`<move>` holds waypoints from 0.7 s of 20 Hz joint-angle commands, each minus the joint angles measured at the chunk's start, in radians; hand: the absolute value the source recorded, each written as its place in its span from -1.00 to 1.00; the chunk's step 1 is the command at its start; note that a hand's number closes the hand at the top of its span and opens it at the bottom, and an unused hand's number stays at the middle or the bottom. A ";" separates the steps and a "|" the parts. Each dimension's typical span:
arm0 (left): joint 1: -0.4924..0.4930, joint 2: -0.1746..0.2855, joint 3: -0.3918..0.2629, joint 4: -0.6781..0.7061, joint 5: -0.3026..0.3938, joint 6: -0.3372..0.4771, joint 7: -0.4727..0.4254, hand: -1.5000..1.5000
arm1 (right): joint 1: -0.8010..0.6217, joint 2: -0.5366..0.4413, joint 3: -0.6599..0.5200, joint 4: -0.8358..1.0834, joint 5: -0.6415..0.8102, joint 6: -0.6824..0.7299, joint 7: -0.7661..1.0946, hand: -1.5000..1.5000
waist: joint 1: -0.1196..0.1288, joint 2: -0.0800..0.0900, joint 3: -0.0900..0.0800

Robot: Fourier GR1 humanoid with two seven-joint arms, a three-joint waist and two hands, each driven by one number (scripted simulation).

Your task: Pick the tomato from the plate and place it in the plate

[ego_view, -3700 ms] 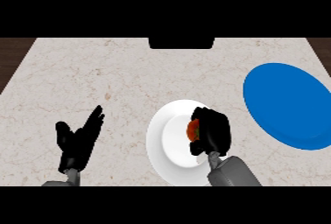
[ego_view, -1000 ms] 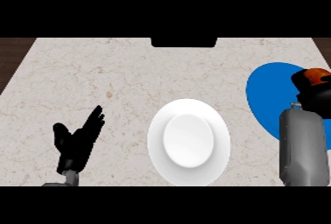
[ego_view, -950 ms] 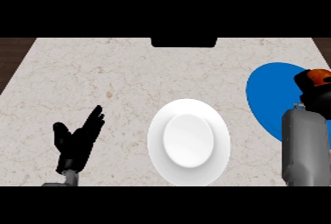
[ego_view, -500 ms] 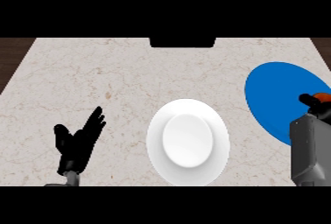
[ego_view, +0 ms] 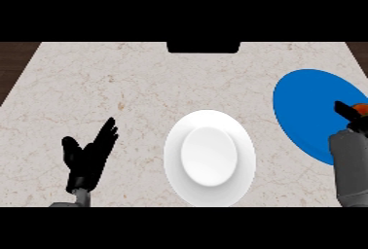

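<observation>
Marble counter (ego_view: 108,87); right hand (ego_view: 348,115) grips tomato (ego_view: 360,104) over blue plate (ego_view: 309,112); left hand (ego_view: 87,158) rests open. Placing step; next, lower and release.

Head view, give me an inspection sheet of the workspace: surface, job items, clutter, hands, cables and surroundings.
Surface: pale marbled counter.
Job's things: white plate at centre, nothing on it; blue plate at right; tomato, only an orange sliver showing, over the blue plate's right side.
Clutter: nothing seen.
Hands: left hand open, resting at lower left, fingers up; right hand curled round the tomato, partly cut off by the view's edge.
Cables: nothing seen.
Surroundings: dark block at the counter's far edge.
</observation>
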 commanded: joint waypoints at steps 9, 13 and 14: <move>0.025 0.007 0.030 0.073 0.006 -0.022 -0.027 0.00 | 0.235 0.112 0.160 -0.448 -0.452 -0.090 -0.219 -1.00 | -0.027 -0.007 -0.007; 0.010 0.007 0.037 0.044 0.005 -0.014 -0.017 0.00 | 0.449 0.223 0.312 -0.693 -0.576 -0.068 -0.293 -1.00 | -0.032 -0.008 -0.007; -0.001 0.004 0.015 0.015 -0.021 0.007 0.027 0.00 | 0.466 0.224 0.395 -0.665 -0.602 -0.144 -0.288 -1.00 | -0.021 -0.006 -0.006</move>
